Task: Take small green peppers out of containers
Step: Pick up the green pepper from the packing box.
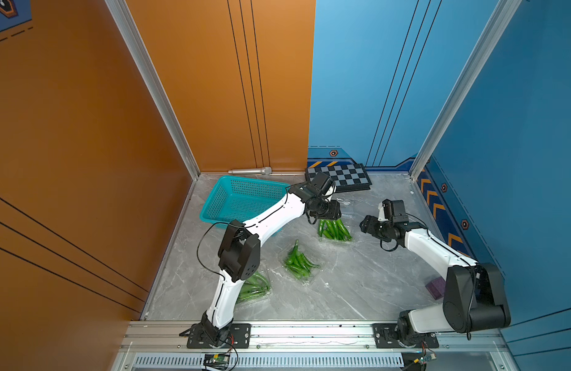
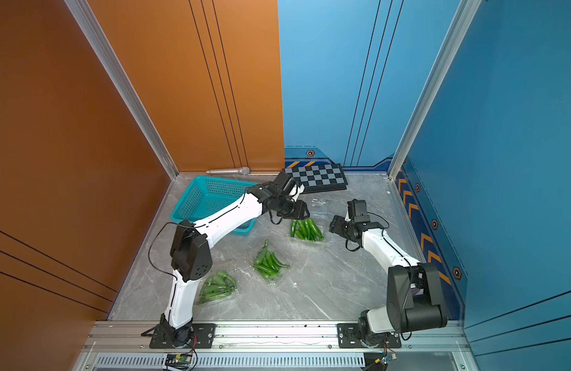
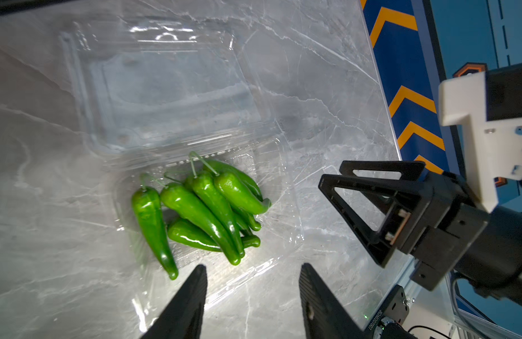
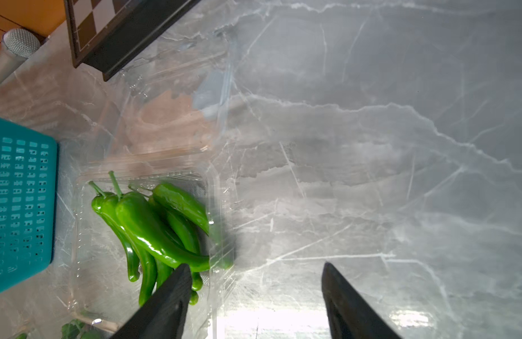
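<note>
Here the peppers (image 3: 201, 211) are found in the open container (image 3: 171, 88) just ahead of the left gripper (image 3: 253, 267), spread and empty, their length laid across its closing line; the right gripper (image 4: 256, 265), likewise spread, is judged farther.

Marble table (image 1: 358, 282): containers (image 3: 171, 88), basket (image 1: 242, 196), chessboard (image 1: 345, 178)

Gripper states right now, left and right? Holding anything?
Left gripper: open, holding nothing.
Right gripper: open, holding nothing.
</note>
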{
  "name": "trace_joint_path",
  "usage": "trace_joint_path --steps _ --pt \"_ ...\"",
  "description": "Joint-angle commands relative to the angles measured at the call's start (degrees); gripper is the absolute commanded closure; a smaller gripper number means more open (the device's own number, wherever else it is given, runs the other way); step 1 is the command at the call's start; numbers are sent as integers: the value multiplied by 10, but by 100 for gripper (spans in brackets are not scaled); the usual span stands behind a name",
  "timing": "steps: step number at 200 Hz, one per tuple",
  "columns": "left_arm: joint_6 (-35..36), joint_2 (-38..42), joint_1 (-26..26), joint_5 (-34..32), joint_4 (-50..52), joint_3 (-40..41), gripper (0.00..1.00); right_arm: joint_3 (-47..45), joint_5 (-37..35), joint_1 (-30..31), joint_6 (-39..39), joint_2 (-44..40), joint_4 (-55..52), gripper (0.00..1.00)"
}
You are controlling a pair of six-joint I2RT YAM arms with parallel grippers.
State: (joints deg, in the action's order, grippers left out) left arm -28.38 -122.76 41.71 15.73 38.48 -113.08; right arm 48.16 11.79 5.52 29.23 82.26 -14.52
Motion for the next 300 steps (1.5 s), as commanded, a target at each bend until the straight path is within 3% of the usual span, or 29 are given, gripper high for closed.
trace_joint_path --steps 1,49,102,181,300 --pt "-10 -32 4 18 11 -28 48 -16 64 -10 48 -4 60 31" --pt "-21 -60 13 22 11 -41 50 -25 81 -10 76 8 100 32" --pt "-27 -104 13 27 11 -85 49 -31 104 -7 150 56 165 40" --pt "-29 -128 5 27 10 -92 50 -31 105 4 144 87 185 43" --pt "-31 -171 1 20 11 -129 51 -31 94 39 156 121 219 61"
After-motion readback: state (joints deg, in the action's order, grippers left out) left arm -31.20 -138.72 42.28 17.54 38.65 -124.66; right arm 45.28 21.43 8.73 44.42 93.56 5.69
